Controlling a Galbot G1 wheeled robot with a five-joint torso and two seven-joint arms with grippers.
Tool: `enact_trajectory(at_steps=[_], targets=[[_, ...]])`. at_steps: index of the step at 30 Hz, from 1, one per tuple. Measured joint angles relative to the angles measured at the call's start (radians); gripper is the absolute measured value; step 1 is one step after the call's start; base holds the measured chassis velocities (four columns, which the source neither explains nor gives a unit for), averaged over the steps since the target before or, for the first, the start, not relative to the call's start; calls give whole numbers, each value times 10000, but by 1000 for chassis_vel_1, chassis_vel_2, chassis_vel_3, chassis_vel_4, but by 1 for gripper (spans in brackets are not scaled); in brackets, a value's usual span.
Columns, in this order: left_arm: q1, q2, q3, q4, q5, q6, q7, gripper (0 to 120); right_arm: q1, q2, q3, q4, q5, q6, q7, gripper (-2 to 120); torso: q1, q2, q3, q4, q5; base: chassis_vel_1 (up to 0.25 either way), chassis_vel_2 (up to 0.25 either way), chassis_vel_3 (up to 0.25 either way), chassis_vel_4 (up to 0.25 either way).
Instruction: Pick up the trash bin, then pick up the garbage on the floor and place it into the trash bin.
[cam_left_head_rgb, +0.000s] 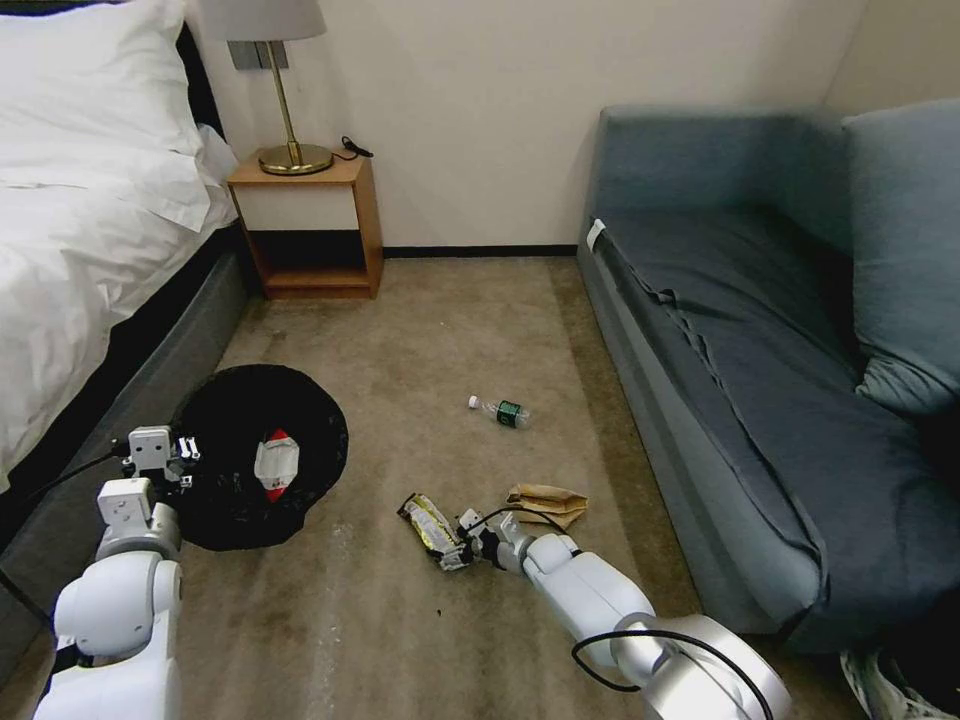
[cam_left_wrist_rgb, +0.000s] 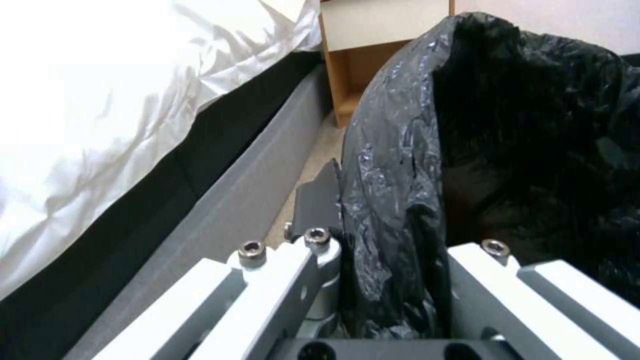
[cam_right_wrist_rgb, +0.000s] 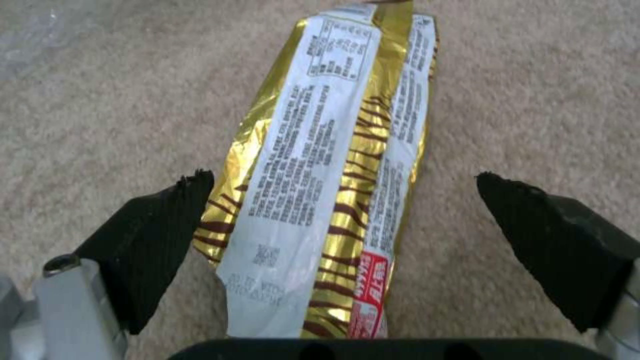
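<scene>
While left gripper (cam_left_head_rgb: 185, 455) clamped the trash bin (cam_left_head_rgb: 255, 455) rim lower left, bin wall hidden by bag; right gripper (cam_right_wrist_rgb: 340, 210) spread open around wrapper (cam_right_wrist_rgb: 333, 165), lower centre.

We see the trash bin (cam_left_head_rgb: 225, 500), round and lined with a crinkly black bag draped over its rim, beside the bed. A red-and-white snack packet (cam_left_head_rgb: 276, 463) lies inside it. On the carpet, the gold bar wrapper (cam_left_head_rgb: 430, 522) lies flat with its white printed seam side up, brown stripes along its edges. Just beside it sits the crumpled brown paper bag (cam_left_head_rgb: 547, 503). The small clear bottle (cam_left_head_rgb: 502, 410) with a green label lies on its side, farther off.
</scene>
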Motion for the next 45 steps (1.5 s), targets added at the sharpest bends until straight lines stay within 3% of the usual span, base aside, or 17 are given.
enact_trajectory(at_steps=[15,20,22,24,29,30,37,42,45], targets=[[264,-80,-82,-259,-75,1,3,5,-140,-6,58,20,-117,119,-141,99,0,0,0,0,0,0,0,0,0],[408,-79,-122,-432,-110,23,3,5,-231,-8,37,231,-90,208,-358,79,0,0,-1,0,0,0,0,0,0],[416,-79,-122,-439,-111,25,2,5,-232,-8,35,239,-88,214,-369,79,0,0,-1,0,0,0,0,0,0],[451,-101,-137,-470,-114,41,2,5,-232,-8,31,284,-46,242,-428,64,0,0,0,1,0,0,0,0,0],[463,-130,-128,-504,-121,74,-1,5,-234,-8,31,294,-15,264,-459,51,0,1,0,0,0,0,0,0,0],[459,-137,-122,-505,-122,88,-2,5,-234,-9,31,293,-2,265,-491,43,0,0,-1,0,0,0,0,0,0],[438,-141,-122,-465,-123,92,-2,5,-208,-9,31,184,15,265,-580,23,-1,0,0,0,0,0,0,0,0],[388,-135,-119,-402,-122,92,6,5,-198,-9,42,113,20,279,-676,1,0,0,0,0,0,0,0,0,0],[368,-139,-98,-374,-115,92,10,5,-205,-9,44,109,21,300,-697,0,0,0,0,0,0,0,0,0,0]])
